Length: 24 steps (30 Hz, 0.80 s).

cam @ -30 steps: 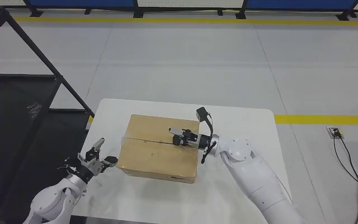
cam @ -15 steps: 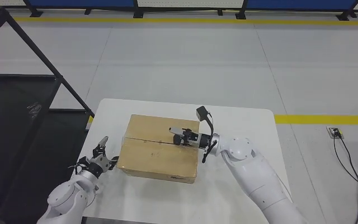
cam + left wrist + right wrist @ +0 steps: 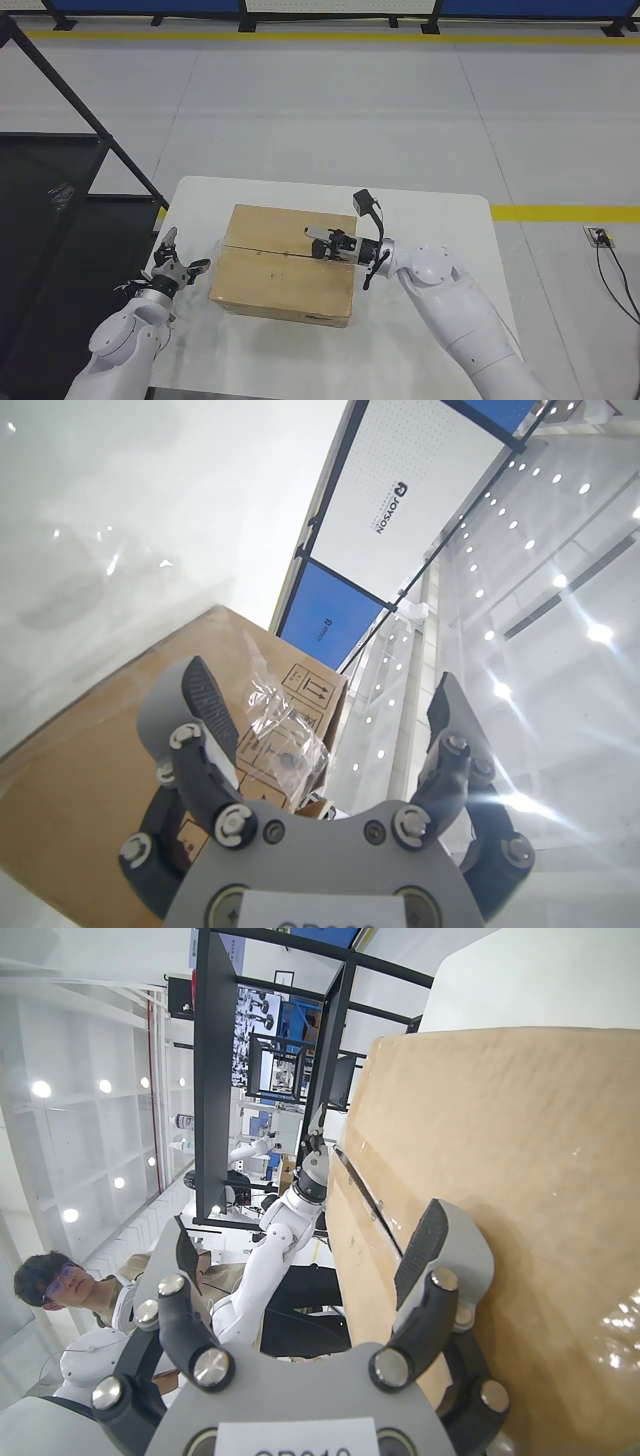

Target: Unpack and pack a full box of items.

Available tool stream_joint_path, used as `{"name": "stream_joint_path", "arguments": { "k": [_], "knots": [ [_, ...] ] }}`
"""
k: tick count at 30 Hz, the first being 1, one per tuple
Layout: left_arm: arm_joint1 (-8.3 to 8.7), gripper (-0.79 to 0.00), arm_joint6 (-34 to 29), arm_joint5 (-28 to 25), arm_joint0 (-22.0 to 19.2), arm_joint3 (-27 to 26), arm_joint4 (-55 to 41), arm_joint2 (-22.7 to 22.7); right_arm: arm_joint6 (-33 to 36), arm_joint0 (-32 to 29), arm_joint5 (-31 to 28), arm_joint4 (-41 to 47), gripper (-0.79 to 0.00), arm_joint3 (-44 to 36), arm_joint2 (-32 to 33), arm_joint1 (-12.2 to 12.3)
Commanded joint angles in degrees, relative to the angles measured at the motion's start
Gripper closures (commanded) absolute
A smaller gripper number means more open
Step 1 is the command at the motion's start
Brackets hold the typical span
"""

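Note:
A closed brown cardboard box (image 3: pixel 280 275) sits in the middle of the white table (image 3: pixel 440 215); a taped seam (image 3: pixel 367 1200) runs across its lid. My right gripper (image 3: pixel 320 240) is open over the lid, one fingertip (image 3: pixel 425 1248) lying against the cardboard next to the seam. My left gripper (image 3: pixel 172 260) stands open just off the box's left side, holding nothing. In the left wrist view the open left gripper (image 3: pixel 320 705) faces the box wall (image 3: pixel 100 750), where a crumpled strip of clear tape (image 3: pixel 285 725) hangs. The right wrist view catches the left gripper (image 3: pixel 315 1143) beyond the box.
A black frame with dark netting (image 3: pixel 60 210) stands close to the table's left edge. Bare tabletop lies to the right of the box and in front of it. A yellow floor line (image 3: pixel 560 212) runs past the table's right side.
My left gripper has shifted back along the box's left side, away from the table's front edge. The right gripper has stayed over the lid.

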Motion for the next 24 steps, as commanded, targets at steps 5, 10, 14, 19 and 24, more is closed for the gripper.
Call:
{"name": "stream_joint_path", "arguments": {
  "k": [5,10,14,19,24],
  "knots": [
    [0.23,-0.785,-2.1,2.6,-0.2,1.0,2.7,-0.4,0.0,0.1,0.5,-0.1,-0.785,-0.3,0.0,0.0],
    [0.39,-0.785,-6.3,5.3,0.6,1.0,2.2,-1.0,0.0,0.4,0.7,0.0,-0.785,-0.1,-0.2,-0.1],
    [0.34,-0.785,-7.4,7.5,0.9,0.9,0.8,-1.3,0.0,0.6,0.7,0.1,-0.785,0.3,-0.4,-0.2],
    [-0.07,-0.785,-6.2,7.7,-0.4,2.2,1.0,0.1,0.1,0.9,0.8,0.1,-0.785,0.7,-0.6,-0.3],
    [-0.88,-0.785,-5.0,6.8,-2.9,4.3,1.5,3.2,0.0,0.9,0.8,0.0,-0.785,0.6,-0.7,-0.3]
  ]
}}
